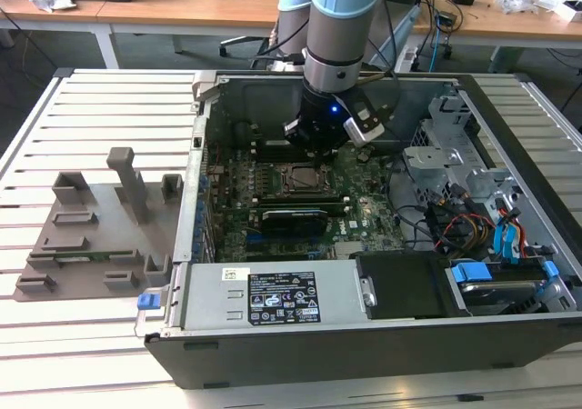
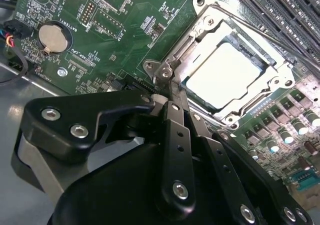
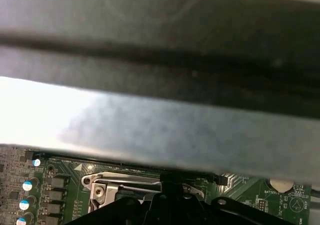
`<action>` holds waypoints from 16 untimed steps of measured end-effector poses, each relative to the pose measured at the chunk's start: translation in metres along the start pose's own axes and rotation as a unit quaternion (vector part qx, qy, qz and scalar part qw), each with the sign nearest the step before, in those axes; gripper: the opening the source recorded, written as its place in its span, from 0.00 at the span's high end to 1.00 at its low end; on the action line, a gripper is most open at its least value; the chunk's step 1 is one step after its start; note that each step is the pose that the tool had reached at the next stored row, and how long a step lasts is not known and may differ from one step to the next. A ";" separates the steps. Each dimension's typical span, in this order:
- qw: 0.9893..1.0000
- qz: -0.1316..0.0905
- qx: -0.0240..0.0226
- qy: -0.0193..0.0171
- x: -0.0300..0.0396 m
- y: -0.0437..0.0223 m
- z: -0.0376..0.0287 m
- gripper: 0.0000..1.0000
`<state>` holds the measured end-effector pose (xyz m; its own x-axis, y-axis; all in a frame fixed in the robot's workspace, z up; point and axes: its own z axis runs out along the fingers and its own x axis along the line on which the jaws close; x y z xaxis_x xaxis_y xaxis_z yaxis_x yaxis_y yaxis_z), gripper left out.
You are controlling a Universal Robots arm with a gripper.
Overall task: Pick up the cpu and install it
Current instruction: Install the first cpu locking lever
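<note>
Fingers point(image 2: 175, 120) were pressed together, tips converging to one point with nothing seen between them. In the second wrist view the gripper point(image 2: 162, 90) tip rested at the corner of the metal socket frame point(image 2: 210, 22), on or just beside its hinge end; actual contact could not be confirmed.

The cpu point(image 2: 225, 75) lay flat inside that frame, its pale top showing through the frame's window, just beside the tips and not held.

The second wrist view also showed the green motherboard point(image 2: 115, 45), a coin battery point(image 2: 52, 37) well apart from the socket, and the memory slots point(image 2: 280, 15) on the cpu's far side.

In the first wrist view the gripper point(image 3: 172, 190) was dark at the picture's edge against a strip of socket frame point(image 3: 110, 181). A blurred grey case wall point(image 3: 150, 115) took up most of that picture, with blue-topped capacitors point(image 3: 25, 187) beside the socket.

The exterior view gave the wider layout. The arm point(image 1: 341, 18) reached straight down into the open computer case point(image 1: 382, 345), gripper point(image 1: 326, 134) just behind the cpu point(image 1: 296, 180). The power supply point(image 1: 273, 295) lay along the near side. A grey fixture tray point(image 1: 91, 236) sat on the slatted table point(image 1: 91, 109) at the exterior view's left.
</note>
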<state>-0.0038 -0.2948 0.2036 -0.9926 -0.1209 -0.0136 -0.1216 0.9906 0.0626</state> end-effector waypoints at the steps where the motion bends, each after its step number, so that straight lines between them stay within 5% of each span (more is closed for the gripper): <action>1: 1.000 0.000 0.004 0.001 0.0001 0.0000 -0.0002 0.89; 3: 1.000 0.000 0.014 0.002 -0.0002 0.0022 -0.0003 0.89; 9: 1.000 0.000 0.023 0.003 -0.0017 0.0146 0.0006 0.89; 14: 0.999 0.000 0.036 0.005 -0.0018 0.0148 -0.0001 0.89; 16: 0.999 0.000 0.037 0.005 -0.0017 0.0148 -0.0001 0.89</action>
<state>-0.0038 -0.2799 0.2047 -0.9925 -0.1219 -0.0044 -0.1218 0.9925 -0.0104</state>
